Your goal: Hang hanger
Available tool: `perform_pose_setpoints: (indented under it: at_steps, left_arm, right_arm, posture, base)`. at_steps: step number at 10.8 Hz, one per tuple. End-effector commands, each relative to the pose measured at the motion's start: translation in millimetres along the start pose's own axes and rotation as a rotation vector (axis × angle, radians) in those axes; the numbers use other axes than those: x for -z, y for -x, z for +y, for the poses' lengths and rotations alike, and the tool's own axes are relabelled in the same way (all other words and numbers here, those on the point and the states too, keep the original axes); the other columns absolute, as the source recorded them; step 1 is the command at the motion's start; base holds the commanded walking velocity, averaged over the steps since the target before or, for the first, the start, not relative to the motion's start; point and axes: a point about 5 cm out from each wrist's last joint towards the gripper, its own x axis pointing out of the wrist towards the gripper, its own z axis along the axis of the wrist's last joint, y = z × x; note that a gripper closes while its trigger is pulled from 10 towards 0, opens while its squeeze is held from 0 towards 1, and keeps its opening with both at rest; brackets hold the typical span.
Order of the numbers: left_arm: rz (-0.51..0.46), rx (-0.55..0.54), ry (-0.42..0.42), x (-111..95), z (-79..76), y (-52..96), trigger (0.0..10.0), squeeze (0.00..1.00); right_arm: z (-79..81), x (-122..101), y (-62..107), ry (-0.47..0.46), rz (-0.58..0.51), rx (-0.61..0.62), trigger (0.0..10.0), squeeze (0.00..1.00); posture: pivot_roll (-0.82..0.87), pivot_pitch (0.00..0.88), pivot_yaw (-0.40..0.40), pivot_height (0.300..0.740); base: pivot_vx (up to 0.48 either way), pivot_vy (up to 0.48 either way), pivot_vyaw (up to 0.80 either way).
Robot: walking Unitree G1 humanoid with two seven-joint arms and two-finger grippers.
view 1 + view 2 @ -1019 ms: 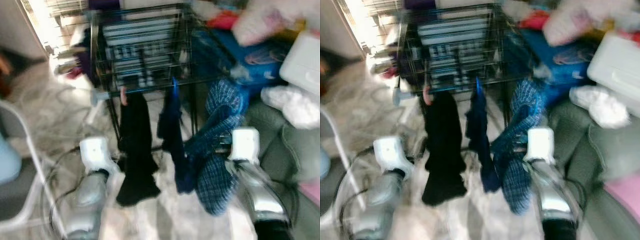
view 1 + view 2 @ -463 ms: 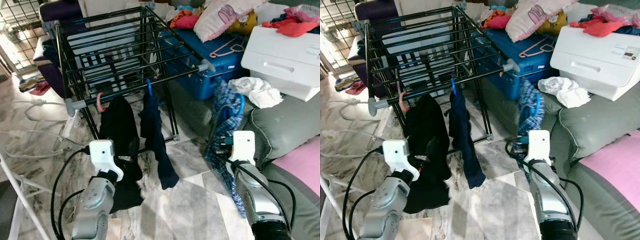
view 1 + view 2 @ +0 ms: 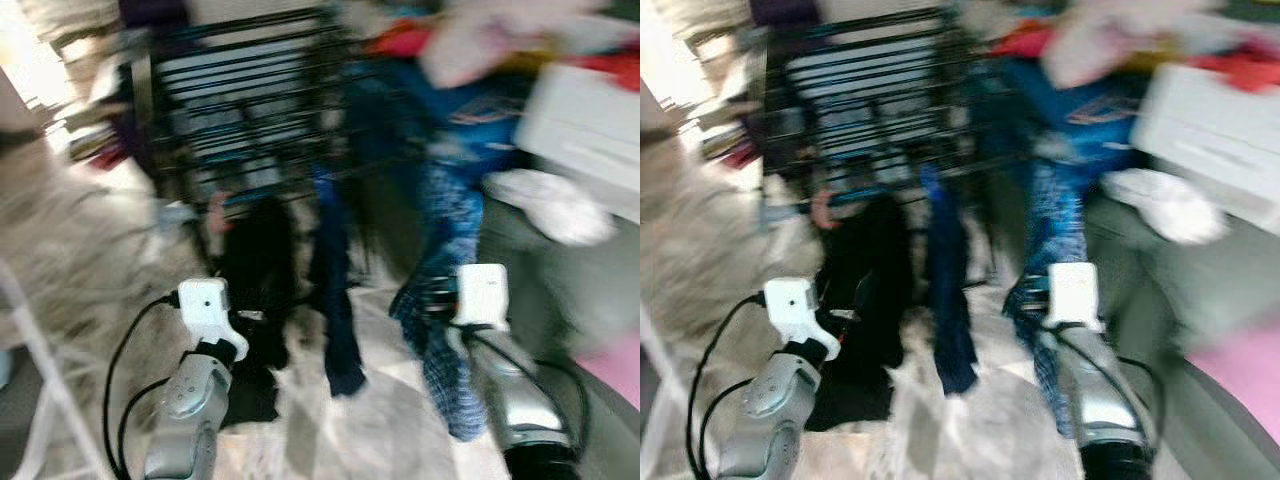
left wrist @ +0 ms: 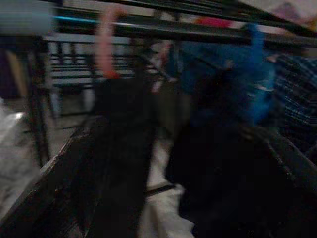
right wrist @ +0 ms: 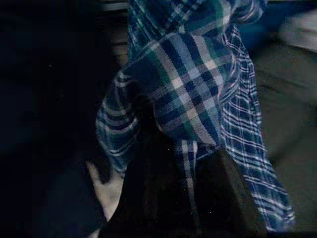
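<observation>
Your right gripper (image 5: 190, 191) grips the blue plaid shirt (image 3: 450, 270), hanging crumpled just right of the drying rack (image 3: 250, 110) whose near rail carries a black garment (image 3: 255, 280) on a pink hook (image 4: 105, 42) and a navy one (image 3: 335, 290), bare marble floor (image 3: 90, 250) lying left, left gripper (image 4: 163, 163) undeterminable.

Drying rack (image 3: 250, 90): black bars. On its front bar, pink hanger hook (image 4: 105, 39) above a black garment (image 3: 255, 270); beside it, blue hanger hook (image 4: 256, 39) above a dark navy garment (image 3: 335, 290). Right of the rack, plaid shirt (image 5: 198, 94): blue, green and white checks. Floor (image 3: 80, 260) below the rack: pale marbled grey. Both arms silver with white wrist housings.
</observation>
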Motion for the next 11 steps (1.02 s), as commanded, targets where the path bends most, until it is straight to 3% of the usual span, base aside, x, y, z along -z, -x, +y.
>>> perform_pose_setpoints:
  at_steps: [1,4,11]
  left_arm:
    - [-0.013,0.002,-0.008,-3.5,1.0,0.7,10.0,0.00]
    - [-0.004,-0.001,-0.010,-2.2,1.0,1.2,10.0,0.00]
    - [0.021,-0.023,-0.002,1.5,3.2,5.4,10.0,0.00]
  right_arm:
    - [3.3,-10.8,-0.7,-0.003,-0.034,-0.023,10.0,0.00]
    - [5.6,-7.1,-0.2,-0.001,-0.014,-0.042,10.0,0.00]
    - [2.8,-7.5,-6.0,0.016,0.027,-0.079,10.0,0.00]
  posture:
    - [-0.13,0.000,0.087,0.740]
    - [-0.13,0.000,0.080,0.740]
    - [-0.13,0.000,0.076,0.740]
  base:
    - [0.461,0.000,0.59]
    - [0.463,0.000,0.17]
    - [0.000,0.000,0.00]
